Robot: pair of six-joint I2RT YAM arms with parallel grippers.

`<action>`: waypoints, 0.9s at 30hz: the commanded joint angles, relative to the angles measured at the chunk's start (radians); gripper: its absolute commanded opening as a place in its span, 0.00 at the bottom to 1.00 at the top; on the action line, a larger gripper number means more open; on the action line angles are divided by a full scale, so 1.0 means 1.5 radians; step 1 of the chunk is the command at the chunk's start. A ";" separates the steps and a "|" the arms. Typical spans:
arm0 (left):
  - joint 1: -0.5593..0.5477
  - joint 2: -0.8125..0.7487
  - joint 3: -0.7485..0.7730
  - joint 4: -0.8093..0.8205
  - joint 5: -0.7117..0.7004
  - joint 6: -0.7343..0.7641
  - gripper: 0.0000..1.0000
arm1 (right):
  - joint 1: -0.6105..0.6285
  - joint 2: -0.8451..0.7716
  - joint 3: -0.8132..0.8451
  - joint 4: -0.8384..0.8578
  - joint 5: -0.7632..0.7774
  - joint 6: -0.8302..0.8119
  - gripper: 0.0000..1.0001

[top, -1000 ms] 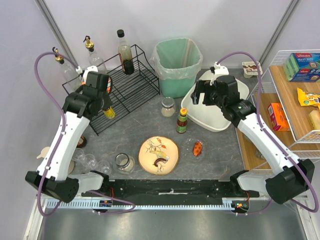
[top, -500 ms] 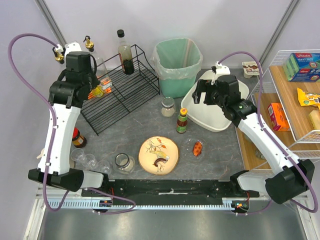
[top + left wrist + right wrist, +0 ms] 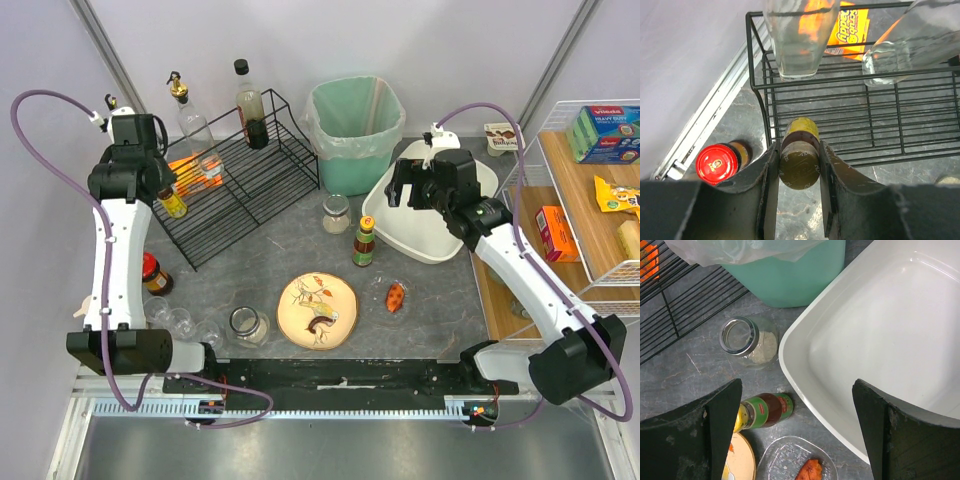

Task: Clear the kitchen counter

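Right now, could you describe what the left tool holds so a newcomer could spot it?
On the counter, find the black rack at left. At its left edge, the left tool grips a small bottle. Its olive cap and yellow label differ from the clear bottles and red-lidded jar.

- Tall clear glass bottle [image 3: 800, 40]: top cut off.
- Small olive-capped bottle [image 3: 799, 162]: label unreadable.
- White plastic tub [image 3: 880, 340], far-right corner of kitchen counter [image 3: 690, 370]: right side cropped.
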 commanded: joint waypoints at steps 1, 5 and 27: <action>0.032 0.001 -0.014 0.066 0.059 0.017 0.02 | -0.006 0.004 0.014 0.019 0.000 0.003 0.98; 0.041 0.011 -0.029 0.074 0.058 0.018 0.02 | -0.010 0.007 0.013 0.019 0.000 0.005 0.98; 0.044 0.037 0.042 -0.010 0.086 0.043 0.02 | -0.024 0.015 0.010 0.019 -0.015 0.007 0.98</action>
